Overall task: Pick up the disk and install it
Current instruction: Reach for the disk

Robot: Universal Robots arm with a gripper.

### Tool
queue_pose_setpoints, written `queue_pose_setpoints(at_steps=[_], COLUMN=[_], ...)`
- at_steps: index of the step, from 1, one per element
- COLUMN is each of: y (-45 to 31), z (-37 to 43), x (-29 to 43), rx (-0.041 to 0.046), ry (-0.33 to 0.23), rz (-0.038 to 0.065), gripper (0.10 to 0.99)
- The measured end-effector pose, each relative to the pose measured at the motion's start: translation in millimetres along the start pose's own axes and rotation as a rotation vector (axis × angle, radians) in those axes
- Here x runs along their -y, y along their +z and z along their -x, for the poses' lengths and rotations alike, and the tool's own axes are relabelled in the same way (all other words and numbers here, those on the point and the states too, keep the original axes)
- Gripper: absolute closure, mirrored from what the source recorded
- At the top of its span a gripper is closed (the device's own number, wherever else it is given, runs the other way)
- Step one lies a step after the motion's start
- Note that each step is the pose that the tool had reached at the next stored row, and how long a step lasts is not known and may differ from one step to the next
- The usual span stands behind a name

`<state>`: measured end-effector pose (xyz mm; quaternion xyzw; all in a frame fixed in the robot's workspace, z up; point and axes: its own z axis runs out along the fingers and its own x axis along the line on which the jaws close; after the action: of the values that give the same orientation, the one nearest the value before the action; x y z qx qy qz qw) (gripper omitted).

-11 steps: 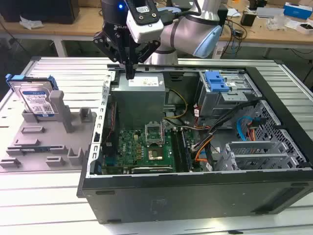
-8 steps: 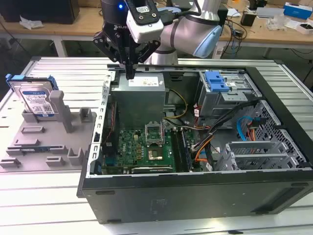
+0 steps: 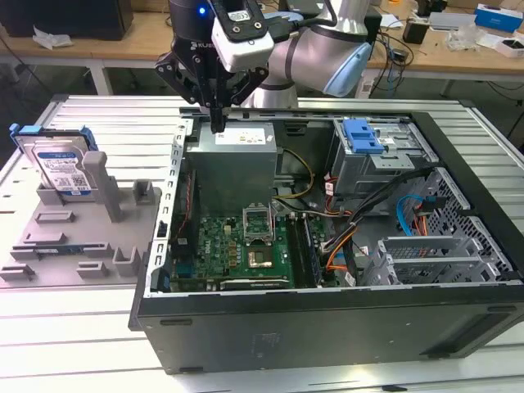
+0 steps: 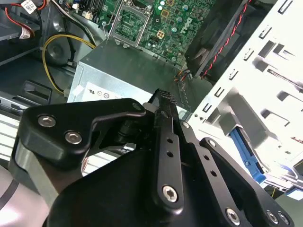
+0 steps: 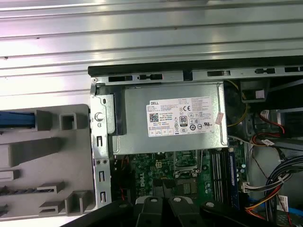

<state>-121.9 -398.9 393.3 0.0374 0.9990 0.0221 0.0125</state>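
1 disk stands on edge in 1 grey holder at the exterior view's left. It is well apart from 1 end effector, which is clenched on nothing and poised over the far edge of 1 grey power-supply box inside 1 open computer case. Bare ribbed metal desk lies between them, and 1 blue clip sits in the drive bay.

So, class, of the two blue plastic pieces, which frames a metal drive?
The disk, standing in the grey rack outside the case at the exterior view's left; the blue clip inside holds none.
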Motion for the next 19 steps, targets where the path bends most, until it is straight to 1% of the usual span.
queue_pose_setpoints(at_steps=[2,5,10,13,16,17,19], y=[0.1,0.1,0.3,0.5,0.6,0.7,0.9], z=[-2.4,-19.2,-40.0,-57.0,-67.8,-73.0,-79.6], x=[-0.6,-7.2,-13.6,-19.6,-23.7,-25.7,-28.3], rx=[-0.0003,-0.0006,-0.0012,-0.0014,-0.0017,-0.0018,-0.0017], ry=[0.000,0.000,0.000,0.000,0.000,0.000,0.000], rz=[0.000,0.000,0.000,0.000,0.000,0.000,0.000], gripper=[0.980,0.980,0.980,0.980,0.980,0.980,0.980])
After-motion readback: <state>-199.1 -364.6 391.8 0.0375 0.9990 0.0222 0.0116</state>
